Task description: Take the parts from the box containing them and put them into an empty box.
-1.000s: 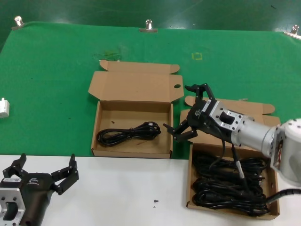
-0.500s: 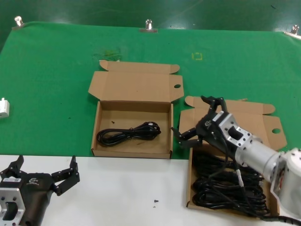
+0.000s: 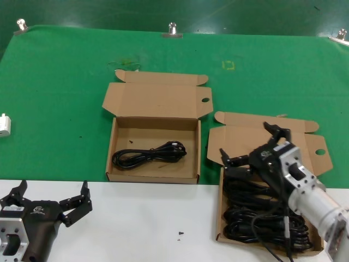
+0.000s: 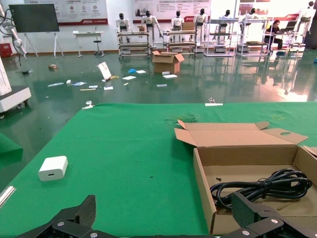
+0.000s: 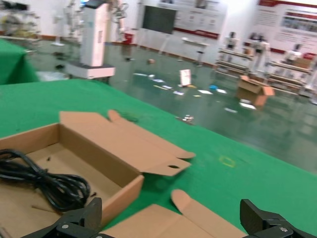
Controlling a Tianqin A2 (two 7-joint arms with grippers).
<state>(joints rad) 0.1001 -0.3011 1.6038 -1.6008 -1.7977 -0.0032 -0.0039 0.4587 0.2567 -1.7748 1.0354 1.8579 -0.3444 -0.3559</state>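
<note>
Head view, nearest first: the left gripper (image 3: 52,203) hangs at the near left corner of the tabletop above the white strip (image 3: 136,218), its black fingers spread wide and holding nothing; a small white logo on its body is too small to read. At the near right edge the right gripper (image 3: 253,148) reaches forward from a silver forearm, tilted down over the far end of the full box (image 3: 219,218), fingers splayed apart and empty. That box sits at the near right, packed with coiled black cables (image 3: 264,215), and its flap (image 3: 240,134) lies open on the green cloth (image 3: 60,98). Just beside it toward the left, close but apart, the second box (image 3: 110,147) stands on the cloth with its lid folded back toward the far side; one coiled cable (image 3: 150,154) lies along its floor toward the near wall, and dark specks mark the base. A white charger block (image 3: 4,125) lies at the left edge of the cloth. Metal clips (image 3: 172,29) pin the cloth's far edge. A yellow square mark (image 3: 228,65) sits on the cloth near the far side.
</note>
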